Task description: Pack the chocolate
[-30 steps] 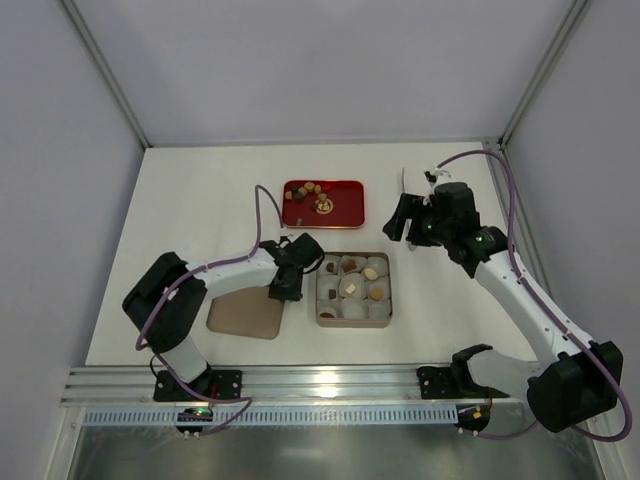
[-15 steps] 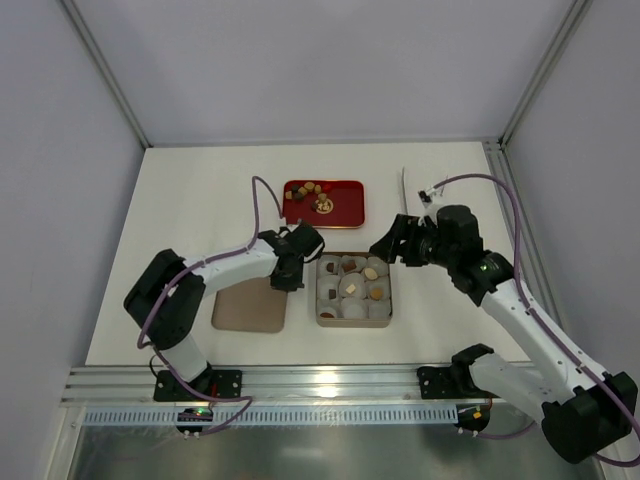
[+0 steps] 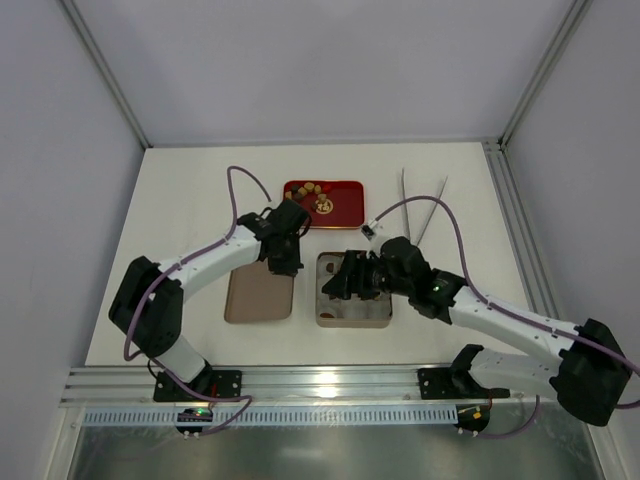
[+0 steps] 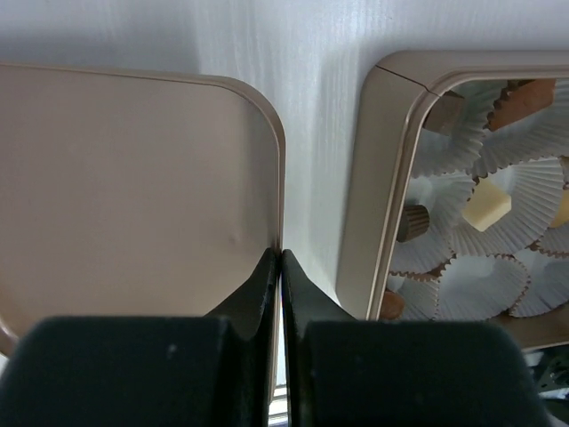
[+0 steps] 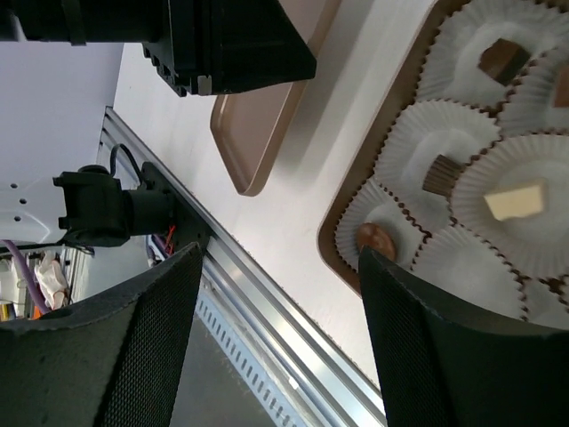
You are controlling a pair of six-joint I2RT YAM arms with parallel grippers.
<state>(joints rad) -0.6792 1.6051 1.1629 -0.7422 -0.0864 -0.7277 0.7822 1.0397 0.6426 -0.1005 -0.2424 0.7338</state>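
Note:
A tan box of white paper cups holds chocolate: a cream square, a dark piece and a round brown one. More chocolate lies on the red tray. My left gripper is shut on the right rim of the tan lid, which is held up left of the box. The left wrist view shows its tips pinching the lid beside the box. My right gripper hovers open and empty over the box's left part; its fingers spread wide.
A pair of metal tongs lies at the back right of the table. The metal rail runs along the near table edge. The left gripper's body shows close by in the right wrist view.
My right arm swung from beside the box's far right corner to over the box and dropped lower. My left gripper moved away from me and straightened the lid.

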